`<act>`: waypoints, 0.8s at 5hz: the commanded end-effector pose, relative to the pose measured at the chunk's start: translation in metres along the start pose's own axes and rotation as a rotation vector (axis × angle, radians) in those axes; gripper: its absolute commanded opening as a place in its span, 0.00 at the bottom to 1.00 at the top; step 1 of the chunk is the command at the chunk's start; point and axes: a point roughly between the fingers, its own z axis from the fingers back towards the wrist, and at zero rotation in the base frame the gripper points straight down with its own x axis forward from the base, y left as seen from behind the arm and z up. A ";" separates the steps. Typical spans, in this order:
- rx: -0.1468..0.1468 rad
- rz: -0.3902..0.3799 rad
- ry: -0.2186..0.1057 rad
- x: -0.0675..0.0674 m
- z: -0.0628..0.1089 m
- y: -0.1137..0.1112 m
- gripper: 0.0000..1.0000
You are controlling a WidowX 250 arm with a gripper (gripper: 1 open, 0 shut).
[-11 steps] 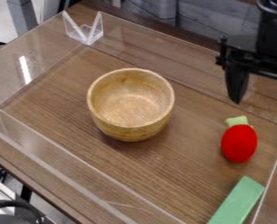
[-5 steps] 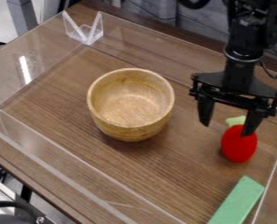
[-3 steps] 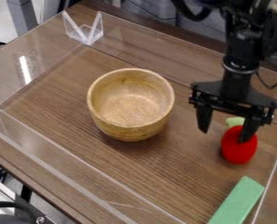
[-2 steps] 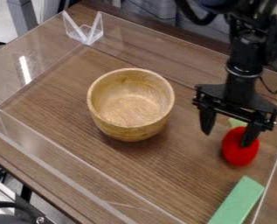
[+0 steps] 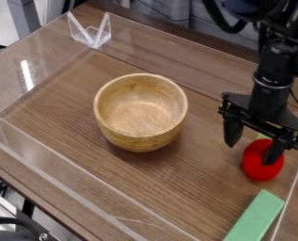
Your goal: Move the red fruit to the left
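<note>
The red fruit (image 5: 263, 161) is a small red toy lying on the wooden table at the right, its top partly hidden behind the gripper. My black gripper (image 5: 253, 141) hangs pointing straight down directly over it, open. One finger (image 5: 231, 133) stands to the fruit's left and the other comes down at its upper right, so the fruit sits roughly between and just below the tips. Nothing is held.
A round wooden bowl (image 5: 140, 112) stands left of centre. A flat light green block (image 5: 259, 220) lies at the bottom right edge. Clear acrylic walls (image 5: 63, 52) fence the table, with a small clear stand (image 5: 91, 30) at the back left.
The gripper has shifted right and sunk lower, still straddling the fruit, and has rolled a little. It stays open; the fruit has moved slightly to the right and toward the front.
</note>
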 end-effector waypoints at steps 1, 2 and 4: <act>0.003 -0.010 -0.030 0.009 0.001 0.009 1.00; 0.009 -0.042 -0.019 0.015 0.001 0.004 1.00; 0.020 0.021 0.000 0.015 0.004 0.002 1.00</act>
